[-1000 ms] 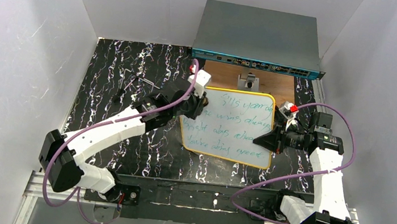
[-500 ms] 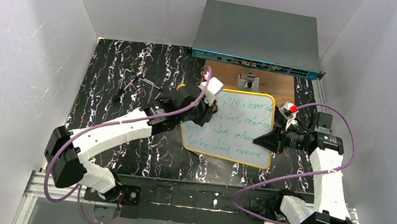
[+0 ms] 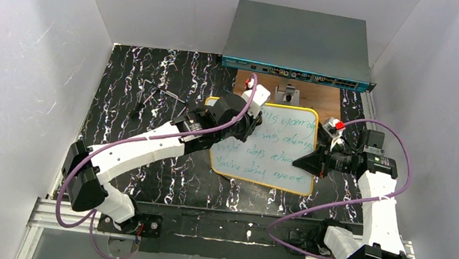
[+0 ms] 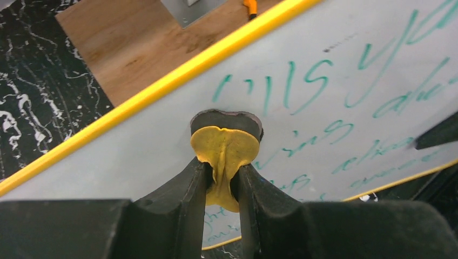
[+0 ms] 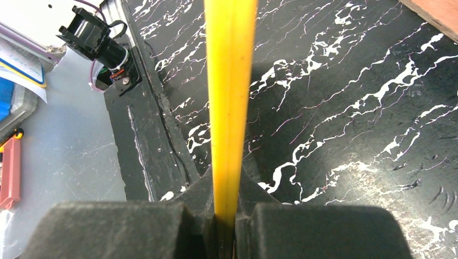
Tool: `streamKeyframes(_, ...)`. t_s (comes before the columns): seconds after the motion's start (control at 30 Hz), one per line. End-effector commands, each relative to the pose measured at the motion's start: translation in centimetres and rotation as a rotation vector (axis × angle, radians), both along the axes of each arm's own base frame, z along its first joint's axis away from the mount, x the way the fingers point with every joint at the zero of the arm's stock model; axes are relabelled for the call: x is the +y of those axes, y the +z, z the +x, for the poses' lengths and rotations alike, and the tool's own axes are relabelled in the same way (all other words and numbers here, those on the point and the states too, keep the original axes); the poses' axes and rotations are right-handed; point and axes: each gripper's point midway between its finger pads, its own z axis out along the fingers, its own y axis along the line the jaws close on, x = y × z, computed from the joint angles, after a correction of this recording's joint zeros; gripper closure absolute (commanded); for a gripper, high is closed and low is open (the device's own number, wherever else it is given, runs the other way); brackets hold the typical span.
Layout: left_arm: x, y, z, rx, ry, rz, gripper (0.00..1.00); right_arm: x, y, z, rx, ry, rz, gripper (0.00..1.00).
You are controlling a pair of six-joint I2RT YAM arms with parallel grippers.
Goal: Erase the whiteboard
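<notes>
The whiteboard [image 3: 286, 159] is held up above the black marbled table with several lines of green handwriting on it. My left gripper [image 3: 252, 125] hangs over its upper-left corner, shut on a yellow eraser [image 4: 226, 147]. The eraser's dark pad [image 4: 227, 117] is over the first written line. My right gripper [image 3: 306, 163] is at the board's right edge, shut on the yellow rim [image 5: 229, 81], which runs straight up between its jaws in the right wrist view; the right gripper [image 5: 227, 190] pinches it tightly.
A brown wooden board [image 3: 262, 86] lies behind the whiteboard with a small metal stand [image 3: 288, 95] on it. A grey network switch [image 3: 300, 42] sits at the back. Small metal keys [image 3: 151, 97] lie at the left. White walls close in on both sides.
My left arm has swung to the right with the eraser, from the board's left edge onto its upper-left part. The right arm and the board have not moved.
</notes>
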Motion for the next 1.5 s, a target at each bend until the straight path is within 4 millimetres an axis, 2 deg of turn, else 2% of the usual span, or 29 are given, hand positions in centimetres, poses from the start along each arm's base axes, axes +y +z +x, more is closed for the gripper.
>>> streamKeyframes(0.0, 3.4, 2.9, 3.6, -0.095, 0.156, -0.030, 1.00, 0.6, 1.2, -0.4, -0.110, 0.057, 0.017, 0.99)
streamKeyframes(0.1, 3.1, 3.0, 3.2, -0.086, 0.117, -0.037, 1.00, 0.6, 1.2, -0.4, -0.108, 0.057, 0.017, 0.99)
streamKeyframes(0.33, -1.2, 2.1, -0.5, -0.056, -0.092, -0.035, 1.00, 0.6, 1.1, -0.3, -0.107, 0.057, 0.016, 0.99)
streamKeyframes(0.5, -3.0, 2.3, -1.3, -0.088, -0.118, -0.005, 1.00, 0.6, 1.0, -0.3, -0.102, 0.056, 0.017, 0.99)
streamKeyframes(0.6, -2.8, 2.6, -0.5, -0.114, -0.078, 0.017, 1.00, 0.6, 1.0, -0.3, -0.101, 0.056, 0.016, 0.99)
streamKeyframes(0.7, -1.2, 3.1, 1.0, -0.171, 0.006, 0.068, 1.00, 0.6, 1.0, -0.3, -0.103, 0.056, 0.016, 0.99)
streamKeyframes(0.83, 1.7, 3.6, 3.5, -0.158, 0.123, 0.056, 1.00, 0.5, 1.1, -0.3, -0.104, 0.055, 0.016, 0.99)
streamKeyframes(0.97, 2.9, 3.9, 4.0, -0.131, 0.149, 0.013, 1.00, 0.6, 1.1, -0.3, -0.107, 0.055, 0.016, 0.99)
streamKeyframes(1.07, 2.3, 3.5, 3.4, -0.107, 0.103, 0.005, 1.00, 0.5, 1.1, -0.3, -0.105, 0.055, 0.016, 0.99)
streamKeyframes(1.3, -1.7, 4.1, 0.3, -0.095, -0.042, -0.047, 1.00, 0.5, 1.0, -0.3, -0.101, 0.055, 0.016, 0.99)
streamKeyframes(1.47, -3.2, 4.2, -0.4, -0.102, -0.060, -0.049, 1.00, 0.5, 1.0, -0.3, -0.101, 0.054, 0.014, 0.99)
